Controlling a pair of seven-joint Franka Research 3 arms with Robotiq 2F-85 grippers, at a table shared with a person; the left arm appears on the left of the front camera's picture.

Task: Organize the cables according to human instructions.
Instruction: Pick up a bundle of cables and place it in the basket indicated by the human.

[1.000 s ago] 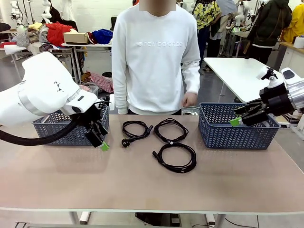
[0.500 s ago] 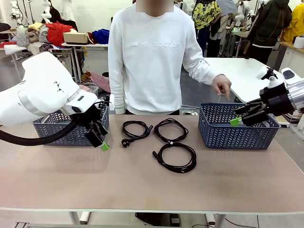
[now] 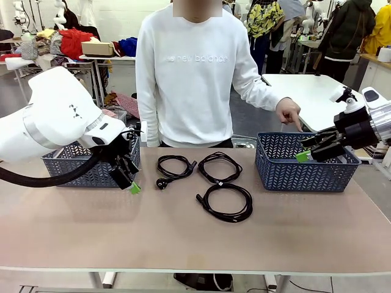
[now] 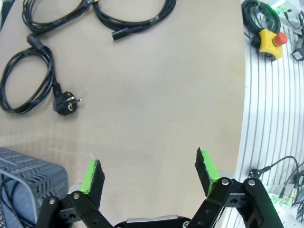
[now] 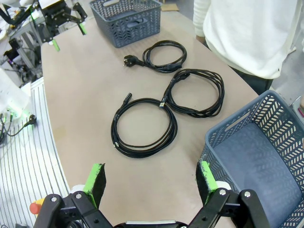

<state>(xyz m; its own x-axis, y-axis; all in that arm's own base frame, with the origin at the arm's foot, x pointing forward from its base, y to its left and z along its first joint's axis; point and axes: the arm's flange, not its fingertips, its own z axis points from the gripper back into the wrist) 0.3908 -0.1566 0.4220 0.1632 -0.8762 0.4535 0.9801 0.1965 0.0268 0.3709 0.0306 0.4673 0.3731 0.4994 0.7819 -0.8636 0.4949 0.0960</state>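
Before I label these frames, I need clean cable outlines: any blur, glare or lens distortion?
Front view: even soft light, no harsh glare on the beige tabletop, faint shadows. Right wrist view: thin black coiled power cords sharp; wide lens bows the tabletop's edge. Left wrist view: sharp too, edge likewise curved.

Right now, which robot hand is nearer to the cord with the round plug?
Left. The left hand hangs just beside that cord, close to its plug; the right hand is far across the table, by the basket.
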